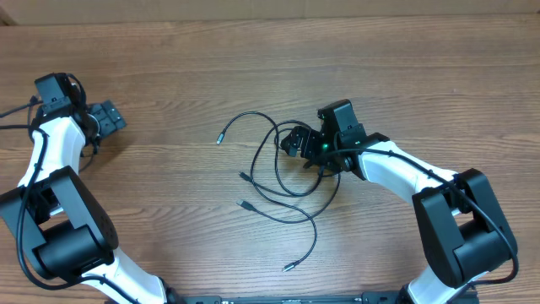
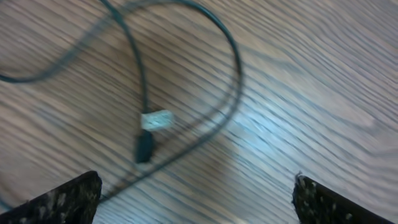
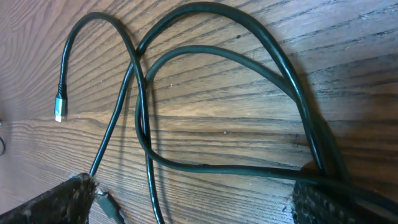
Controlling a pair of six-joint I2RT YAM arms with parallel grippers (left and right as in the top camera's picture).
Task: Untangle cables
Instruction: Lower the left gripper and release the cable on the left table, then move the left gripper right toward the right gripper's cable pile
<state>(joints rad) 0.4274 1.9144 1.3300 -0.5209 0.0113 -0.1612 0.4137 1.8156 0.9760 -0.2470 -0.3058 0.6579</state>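
Overhead is fixed and looks straight down on the table, far enough out that I get both arms and all the cables. Right wrist cam sits low over that tangle, with the right gripper at the bottom edge. The silver-tipped plug shows in both views. Left wrist cam is also low and angled down past the left gripper, but it's blurred.

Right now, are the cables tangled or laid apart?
Tangled: the cables cross one another in overlapping loops, plain in the right wrist view.
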